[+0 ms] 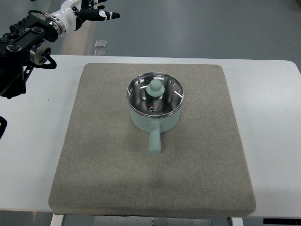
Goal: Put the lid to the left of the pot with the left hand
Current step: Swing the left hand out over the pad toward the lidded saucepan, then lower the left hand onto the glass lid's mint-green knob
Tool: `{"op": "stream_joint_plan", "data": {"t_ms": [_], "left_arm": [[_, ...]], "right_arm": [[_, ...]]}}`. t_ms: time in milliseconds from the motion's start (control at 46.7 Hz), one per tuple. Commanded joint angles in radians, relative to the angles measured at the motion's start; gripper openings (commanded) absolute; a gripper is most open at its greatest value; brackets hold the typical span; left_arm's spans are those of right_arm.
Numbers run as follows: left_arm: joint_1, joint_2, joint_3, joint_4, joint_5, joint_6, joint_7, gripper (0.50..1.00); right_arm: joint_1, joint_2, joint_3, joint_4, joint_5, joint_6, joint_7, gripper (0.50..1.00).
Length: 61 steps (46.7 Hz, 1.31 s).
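Observation:
A pale green pot (pixel 155 118) stands in the middle of a grey felt mat (pixel 103 155), its short handle (pixel 154 141) pointing toward the near edge. A glass lid (pixel 162 99) with a steel rim and a pale green knob (pixel 154 87) sits on top of the pot. My left hand (pixel 96 14) is at the top left, beyond the table's far edge and well away from the pot. Its fingers are extended to the right and hold nothing. The right arm does not show.
The mat lies on a white table (pixel 33 141). My left arm's black joints and cables (pixel 21 52) hang over the table's far left corner. A small silvery object (pixel 100 44) lies on the floor behind the table.

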Motion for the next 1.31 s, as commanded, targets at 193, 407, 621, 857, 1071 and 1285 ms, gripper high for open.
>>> {"op": "stream_joint_plan", "data": {"t_ms": [193, 407, 621, 857, 1071, 1285], "left_arm": [[-0.053, 0.075, 0.082, -0.210, 0.216, -0.055, 0.000, 0.994], [-0.140, 0.151, 0.221, -0.353, 0.348, -0.075, -0.002, 0.994], [-0.177, 0.167, 0.223, -0.404, 0.509, -0.124, -0.006, 0.994], [-0.226, 0.196, 0.223, -0.506, 0.676, -0.190, -0.015, 0.994], [-0.255, 0.196, 0.221, -0.583, 0.813, -0.240, -0.061, 0.994], [-0.268, 0.196, 0.221, -0.618, 0.963, -0.255, -0.163, 0.994]], "right_arm": [[0.000, 0.000, 0.000, 0.000, -0.001, 0.001, 0.000, 0.921], [0.000, 0.000, 0.000, 0.000, 0.000, 0.000, 0.000, 0.921], [0.000, 0.000, 0.000, 0.000, 0.000, 0.000, 0.000, 0.921], [0.000, 0.000, 0.000, 0.000, 0.000, 0.000, 0.000, 0.921], [0.000, 0.000, 0.000, 0.000, 0.000, 0.000, 0.000, 0.921], [0.000, 0.000, 0.000, 0.000, 0.000, 0.000, 0.000, 0.921]]}}
